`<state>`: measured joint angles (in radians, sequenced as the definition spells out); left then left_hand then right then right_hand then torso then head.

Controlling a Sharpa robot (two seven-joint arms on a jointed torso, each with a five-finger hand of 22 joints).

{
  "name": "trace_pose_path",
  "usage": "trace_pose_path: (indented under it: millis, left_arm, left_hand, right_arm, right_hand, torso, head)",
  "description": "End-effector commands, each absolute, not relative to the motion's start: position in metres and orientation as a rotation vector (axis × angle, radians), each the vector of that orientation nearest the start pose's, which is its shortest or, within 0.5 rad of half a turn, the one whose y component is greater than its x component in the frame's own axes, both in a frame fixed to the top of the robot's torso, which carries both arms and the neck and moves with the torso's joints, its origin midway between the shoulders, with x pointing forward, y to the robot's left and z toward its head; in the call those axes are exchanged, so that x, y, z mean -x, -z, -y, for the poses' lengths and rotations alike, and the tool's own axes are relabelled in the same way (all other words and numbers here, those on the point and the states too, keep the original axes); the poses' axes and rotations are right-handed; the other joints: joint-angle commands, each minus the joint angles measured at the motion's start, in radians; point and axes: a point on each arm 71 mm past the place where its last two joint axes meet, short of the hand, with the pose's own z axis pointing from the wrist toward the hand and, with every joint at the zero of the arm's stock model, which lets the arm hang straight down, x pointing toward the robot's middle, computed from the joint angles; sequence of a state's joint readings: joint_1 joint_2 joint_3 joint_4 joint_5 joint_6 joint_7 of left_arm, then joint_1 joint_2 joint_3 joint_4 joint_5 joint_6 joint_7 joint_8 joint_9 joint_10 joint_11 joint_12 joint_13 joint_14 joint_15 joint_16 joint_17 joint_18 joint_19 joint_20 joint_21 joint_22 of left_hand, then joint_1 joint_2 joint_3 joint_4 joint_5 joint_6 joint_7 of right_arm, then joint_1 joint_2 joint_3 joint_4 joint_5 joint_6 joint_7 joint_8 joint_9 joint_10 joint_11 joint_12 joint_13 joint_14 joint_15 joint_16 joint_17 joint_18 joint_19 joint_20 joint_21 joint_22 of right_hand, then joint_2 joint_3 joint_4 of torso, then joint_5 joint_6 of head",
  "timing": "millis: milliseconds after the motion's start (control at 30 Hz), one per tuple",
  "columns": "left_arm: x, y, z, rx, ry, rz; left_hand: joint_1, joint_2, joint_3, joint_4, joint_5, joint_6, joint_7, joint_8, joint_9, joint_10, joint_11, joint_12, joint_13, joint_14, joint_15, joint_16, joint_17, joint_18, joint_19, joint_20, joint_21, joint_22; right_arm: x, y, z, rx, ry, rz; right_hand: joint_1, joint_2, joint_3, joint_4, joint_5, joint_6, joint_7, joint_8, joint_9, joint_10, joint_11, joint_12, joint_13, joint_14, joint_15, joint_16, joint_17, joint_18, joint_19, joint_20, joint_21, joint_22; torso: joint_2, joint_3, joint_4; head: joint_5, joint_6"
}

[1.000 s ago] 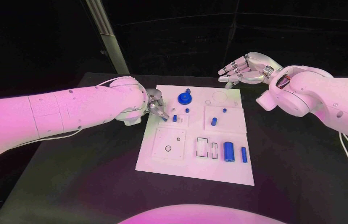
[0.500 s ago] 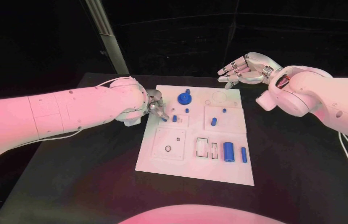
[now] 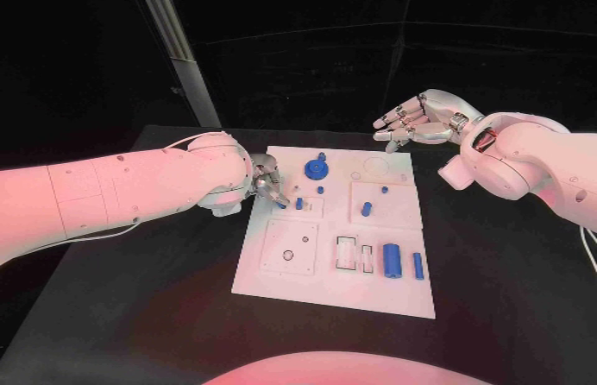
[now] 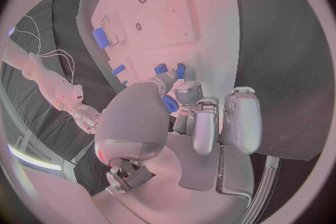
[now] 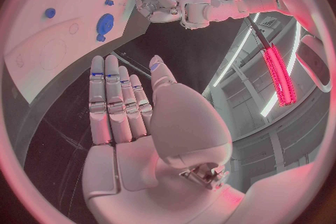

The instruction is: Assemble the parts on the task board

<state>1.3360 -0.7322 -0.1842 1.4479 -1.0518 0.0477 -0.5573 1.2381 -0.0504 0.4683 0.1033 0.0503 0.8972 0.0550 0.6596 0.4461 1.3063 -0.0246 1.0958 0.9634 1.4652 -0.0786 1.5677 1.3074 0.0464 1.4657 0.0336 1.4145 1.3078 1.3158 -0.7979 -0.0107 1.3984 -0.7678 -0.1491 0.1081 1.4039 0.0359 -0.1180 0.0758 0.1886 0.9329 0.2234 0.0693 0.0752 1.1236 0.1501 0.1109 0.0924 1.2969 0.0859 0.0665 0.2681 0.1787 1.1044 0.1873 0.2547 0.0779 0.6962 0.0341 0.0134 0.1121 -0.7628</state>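
No brand, label or legible writing found on the task board, the parts or either arm.

Left robot hand at the board's left edge, fingers curled above the board near a small blue peg (in the left wrist view a blue piece sits between the fingertips and looks pinched; grip not fully confirmed).

Task board lying flat on the black worktop, long axis running from the near edge away toward the far edge, slightly skewed.

Round blue knob near the far left corner of the board, stem upright. Short blue peg just nearer than the knob. Two more small blue pegs on the right-hand panel, standing in it. Empty rectangular slots in the near half, long sides parallel to the board's long axis. Large blue cylinder lying flat beside the slots, axis along the board. Slim blue bar just right of the cylinder, same heading.

Right robot hand raised above the far right corner of the board, well apart from it, fingers spread and straight (right wrist view), holding nothing.
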Motion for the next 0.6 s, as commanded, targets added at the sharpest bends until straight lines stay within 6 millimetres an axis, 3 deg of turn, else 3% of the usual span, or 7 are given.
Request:
trace_pose_path:
  millis: [33, 600]
  left_arm:
    - [-0.4953, 0.2175, -0.1927, 0.144, 0.294, -2.302]
    - [-0.5018, 0.2213, -0.1870, 0.118, 0.264, -2.333]
  left_hand:
    - [0.005, 0.006, 0.087, -0.080, 0.003, -0.002, -0.008, 0.007, 0.001, 0.002, -0.001, -0.004, -0.001, 0.106, -0.005, 0.003, 0.263, 0.001, 0.030, -0.009, 0.003, 0.064]
    - [0.001, 0.007, 0.093, -0.079, 0.003, -0.003, -0.007, 0.009, 0.003, 0.003, -0.001, -0.004, -0.002, 0.106, -0.005, 0.003, 0.263, 0.001, 0.030, -0.009, 0.003, 0.065]
  right_arm:
    - [-0.5259, 0.1268, 0.2067, -0.312, -1.142, -1.710]
    - [-0.5255, 0.1268, 0.2058, -0.311, -1.144, -1.712]
  right_hand:
    - [-0.006, 0.006, -0.004, -0.002, 0.006, -0.007, -0.003, -0.002, 0.000, -0.005, -0.001, 0.007, -0.001, -0.007, 0.000, -0.003, -0.001, 0.005, 0.004, 0.006, -0.006, -0.001]
    - [-0.006, 0.006, -0.004, -0.002, 0.006, -0.007, -0.003, -0.002, 0.000, -0.005, -0.001, 0.007, -0.001, -0.007, 0.000, -0.003, -0.001, 0.005, 0.004, 0.006, -0.006, -0.001]
  torso:
    - [0.000, -0.0002, 0.0001]
    - [0.000, 0.0003, -0.0010]
  head:
    - [-0.002, 0.001]
    - [-0.002, -0.002]
